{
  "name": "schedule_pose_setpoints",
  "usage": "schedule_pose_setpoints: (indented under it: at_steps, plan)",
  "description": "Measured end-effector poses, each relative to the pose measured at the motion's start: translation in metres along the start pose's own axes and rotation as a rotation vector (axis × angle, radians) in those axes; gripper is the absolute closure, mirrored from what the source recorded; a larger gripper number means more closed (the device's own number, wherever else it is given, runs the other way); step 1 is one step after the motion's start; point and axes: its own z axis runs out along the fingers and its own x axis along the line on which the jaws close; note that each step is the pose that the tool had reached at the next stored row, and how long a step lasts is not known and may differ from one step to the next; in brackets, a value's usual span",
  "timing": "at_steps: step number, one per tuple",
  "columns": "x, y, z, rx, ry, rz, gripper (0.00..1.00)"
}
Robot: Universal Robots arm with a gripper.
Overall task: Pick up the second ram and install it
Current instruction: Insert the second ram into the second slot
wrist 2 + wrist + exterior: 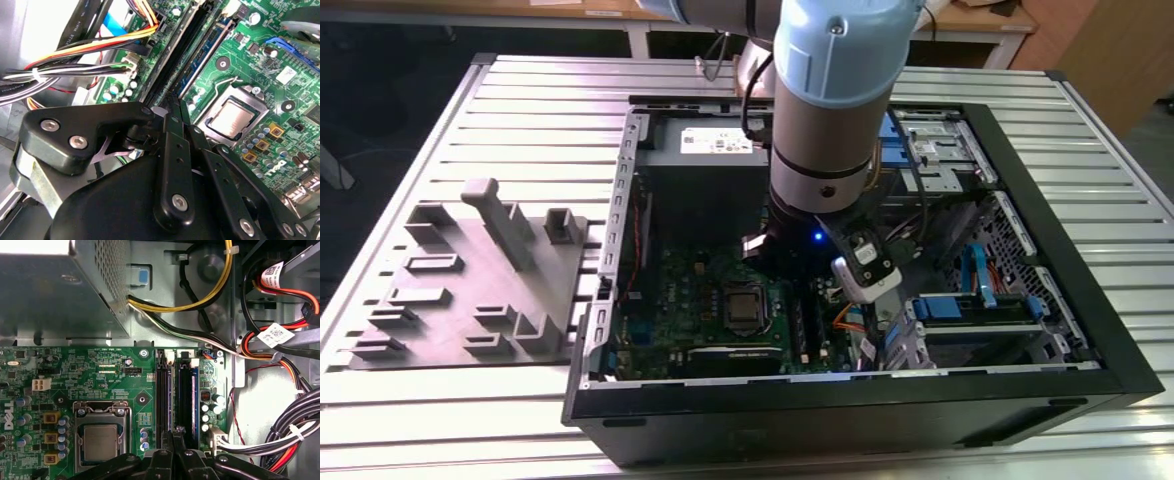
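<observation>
My hand [175, 434] is pressed together, its tips meeting with no gap I can see, low over the near end of the memory slots [164, 395]. Both wrist views show it. In the second wrist view the tips [172, 107] come to a point right at the foot of those black rails.

The ram [195, 395] is just beside my fingertips, a thin blue strip standing along the far side of the outer slot. It seems to sit in the slot, not in my grip, though I cannot be sure from this angle. In the second wrist view it runs away from my tips as a blue edge [202, 62] next to the black rails.

In the exterior view my arm [827, 130] reaches down into one open case [1067, 300] lying on the table [534, 110]. Inside the case lie one green motherboard [100, 365] with one silver processor [100, 442], two black slot rails side by side, and bundles of orange, yellow and black cables [280, 340]. One grey tray [467, 290] sits on the table, on the exterior view's left, apart from the case.
</observation>
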Motion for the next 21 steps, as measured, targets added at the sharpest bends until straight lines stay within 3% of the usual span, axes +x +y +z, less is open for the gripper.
schedule_pose_setpoints:
  at_steps: [9,12,15,21]
  plan:
    - [0.0,0.0001,0.0008,-0.0017,-0.0006,0.0,0.88]
    - [0.0,0.0,0.0003,-0.0005,-0.0002,0.0,0.75]
    - [0.0,0.0,0.0,-0.0003,-0.0001,0.0,0.75]
    - [-0.0012,0.0006,-0.0178,0.001,-0.0002,0.0,0.75]
